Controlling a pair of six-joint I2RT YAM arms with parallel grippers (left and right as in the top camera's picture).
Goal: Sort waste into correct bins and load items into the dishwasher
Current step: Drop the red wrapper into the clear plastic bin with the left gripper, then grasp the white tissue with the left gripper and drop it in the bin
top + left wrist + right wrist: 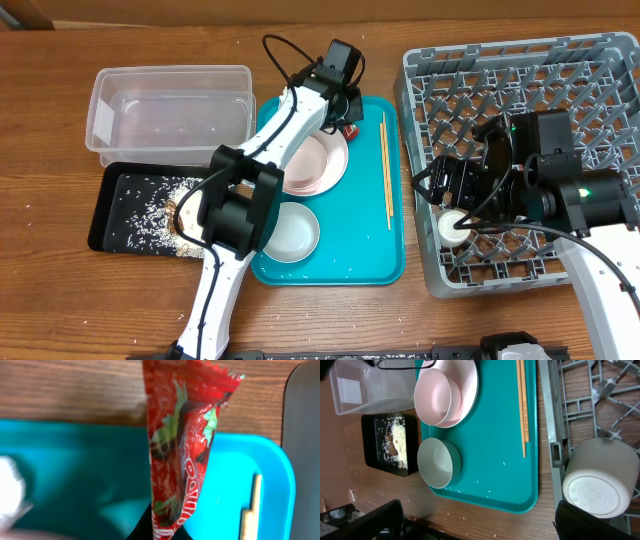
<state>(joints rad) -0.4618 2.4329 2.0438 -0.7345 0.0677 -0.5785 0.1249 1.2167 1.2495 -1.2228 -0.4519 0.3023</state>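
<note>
Teal tray (pixel 75 460) beneath the red wrapper (pixel 182 445).
Left gripper (pixel 159 532) clamps its near end, long axis in line with the fingers; right gripper (pixel 479 524) apparently spread wide.

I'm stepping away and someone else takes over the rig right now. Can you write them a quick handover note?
Left gripper: shut on the red wrapper, at the far end of the teal tray.
Right gripper: looks open, above the dish rack, near the white cup, which sits upside down there.
Done: rice and scraps in the black tray; cup racked.
Left: bin the wrapper; load the pink bowl and plate, white bowl and chopsticks, all on the teal tray. The clear tub looks empty.
</note>
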